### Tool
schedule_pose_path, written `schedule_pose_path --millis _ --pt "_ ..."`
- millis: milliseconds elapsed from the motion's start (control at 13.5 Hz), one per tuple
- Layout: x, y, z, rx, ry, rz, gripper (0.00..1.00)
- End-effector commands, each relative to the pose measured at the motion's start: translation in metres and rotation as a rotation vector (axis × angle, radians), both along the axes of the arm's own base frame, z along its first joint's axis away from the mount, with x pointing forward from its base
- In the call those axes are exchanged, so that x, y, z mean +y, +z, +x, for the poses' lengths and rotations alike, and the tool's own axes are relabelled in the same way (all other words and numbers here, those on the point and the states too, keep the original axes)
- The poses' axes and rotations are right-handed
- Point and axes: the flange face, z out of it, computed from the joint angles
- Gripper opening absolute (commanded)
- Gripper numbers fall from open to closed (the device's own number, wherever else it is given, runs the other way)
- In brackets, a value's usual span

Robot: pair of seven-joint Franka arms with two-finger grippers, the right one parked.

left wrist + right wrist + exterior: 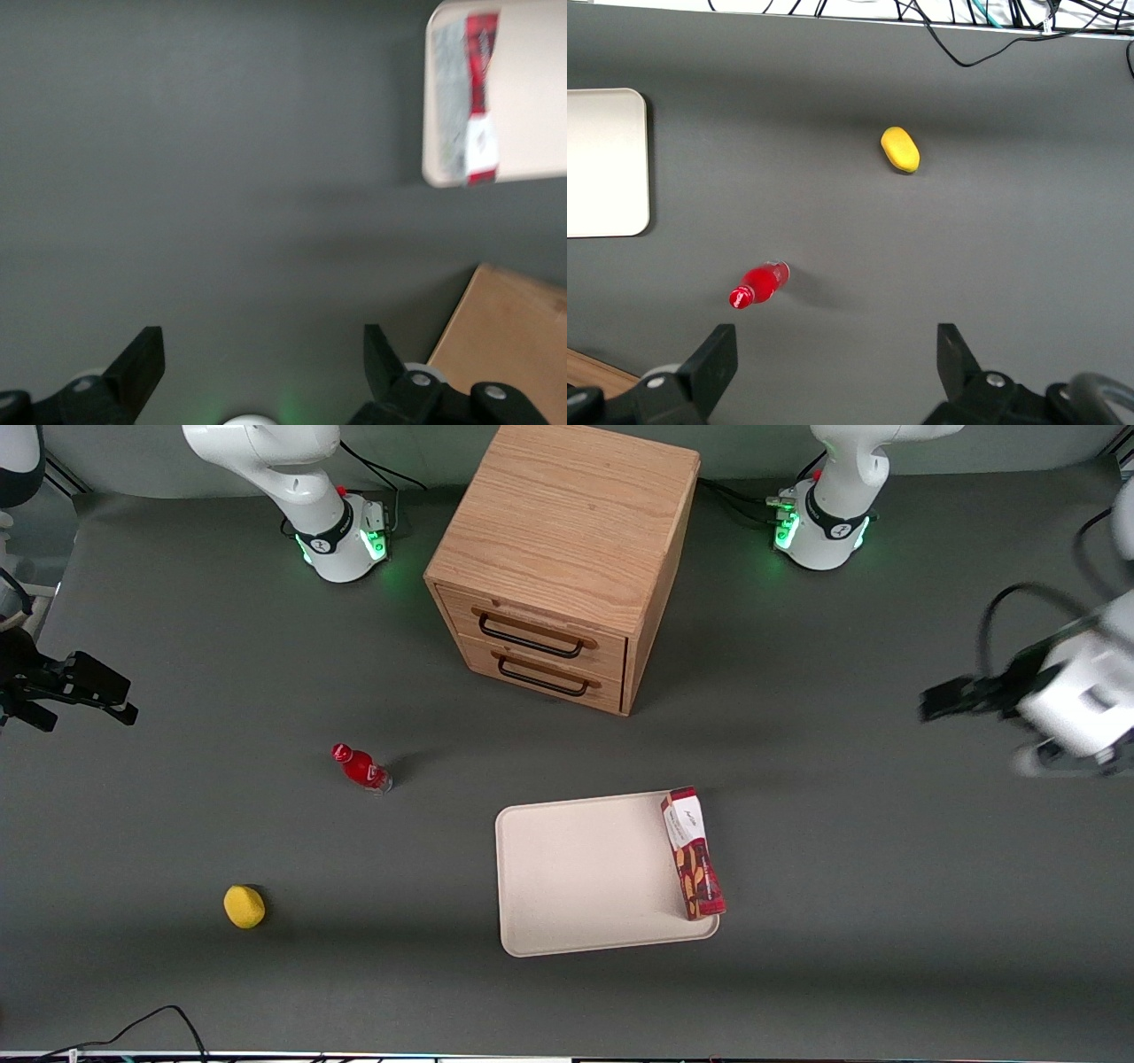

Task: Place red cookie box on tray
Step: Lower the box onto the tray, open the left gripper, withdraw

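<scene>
The red cookie box lies flat on the cream-white tray, along the tray's edge toward the working arm's end of the table, white end panel pointing toward the drawer cabinet. Box and tray also show in the left wrist view. My left gripper is open and empty. It hangs high above bare table, well away from the tray toward the working arm's end. Its fingers stand wide apart with only table between them.
A wooden two-drawer cabinet stands farther from the front camera than the tray. A small red bottle and a yellow lemon-like object lie toward the parked arm's end of the table.
</scene>
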Motion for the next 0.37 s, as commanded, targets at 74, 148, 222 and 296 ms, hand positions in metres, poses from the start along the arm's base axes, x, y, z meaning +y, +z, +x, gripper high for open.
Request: schedule_pose_path --millis 74,148,222,296 --pt "0.04 0.005 -0.075 -0.004 -0.059 -0.02 1.0" --pt "0.042 0.01 -0.075 -0.002 -0.062 -0.013 1.0" --pt "0.042 0.018 -0.072 0.001 -0.075 0.017 1.0" --pt "0.043 0.024 -0.067 -0.006 -0.078 0.028 1.0"
